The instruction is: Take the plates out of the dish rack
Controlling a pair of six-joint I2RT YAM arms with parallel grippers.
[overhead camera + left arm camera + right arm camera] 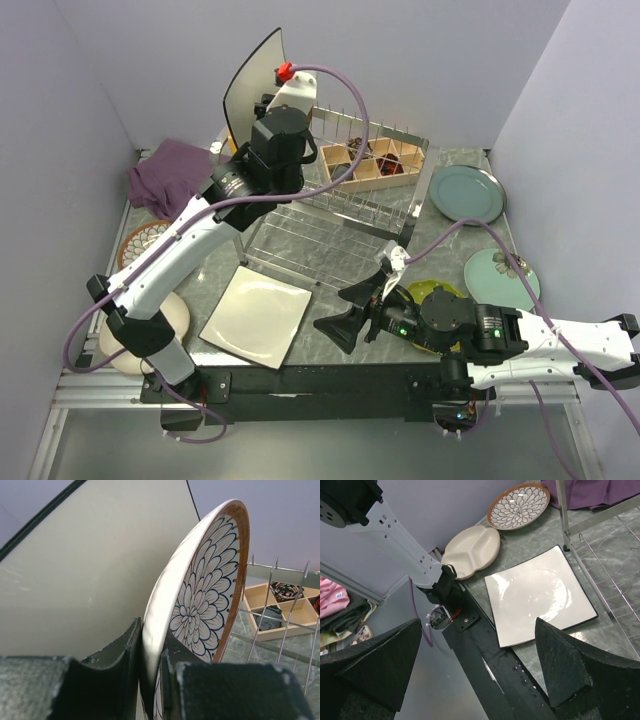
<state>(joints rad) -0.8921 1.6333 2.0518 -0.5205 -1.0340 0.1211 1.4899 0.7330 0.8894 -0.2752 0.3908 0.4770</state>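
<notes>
Over the dish rack's (330,225) far corner, clamping a patterned plate (200,605) in left fingers (117,652), with right fingers (375,655) spread empty; nearly unloaded, bar one upright square plate (100,565)

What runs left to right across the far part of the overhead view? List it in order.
purple cloth → upright square plate → wooden compartment box → teal-grey plate
</notes>
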